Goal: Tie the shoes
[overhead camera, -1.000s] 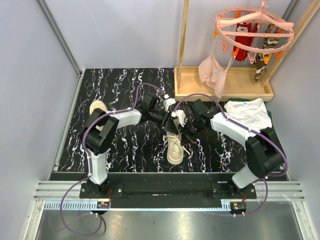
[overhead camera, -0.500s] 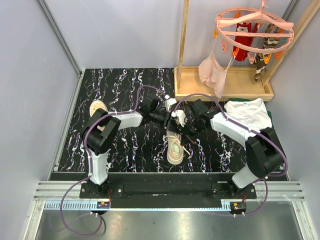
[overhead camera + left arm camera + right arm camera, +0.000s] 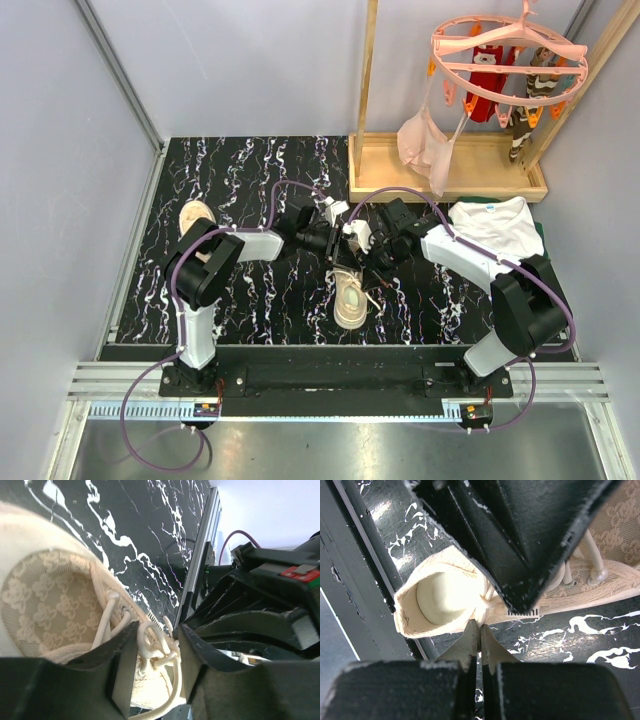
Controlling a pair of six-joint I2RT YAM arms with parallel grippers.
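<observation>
One cream shoe [image 3: 350, 296] lies mid-table, heel toward the near edge. The other shoe [image 3: 197, 215] sits at the left, half hidden by the left arm. Both grippers meet over the centre shoe's tongue end. My left gripper [image 3: 335, 242] [image 3: 156, 641] stands partly open, with the tangle of white laces [image 3: 159, 647] lying between its fingers [image 3: 122, 652] above the patterned shoe [image 3: 45, 595]. My right gripper [image 3: 362, 252] [image 3: 480, 630] is shut, and a white lace strand [image 3: 485, 611] runs from the shoe [image 3: 440, 597] into its tips. The left gripper's dark finger [image 3: 520, 540] fills the upper part of the right wrist view.
A wooden rack base [image 3: 450, 168] stands at the back right, with a pink round hanger [image 3: 505, 55] of small clothes above it. A white garment [image 3: 495, 225] lies at the right by the right arm. A metal rail [image 3: 340, 352] borders the near edge, and grey walls enclose the table.
The left arm's wrist has turned slightly above the centre shoe. The right arm and both shoes have stayed where they were.
</observation>
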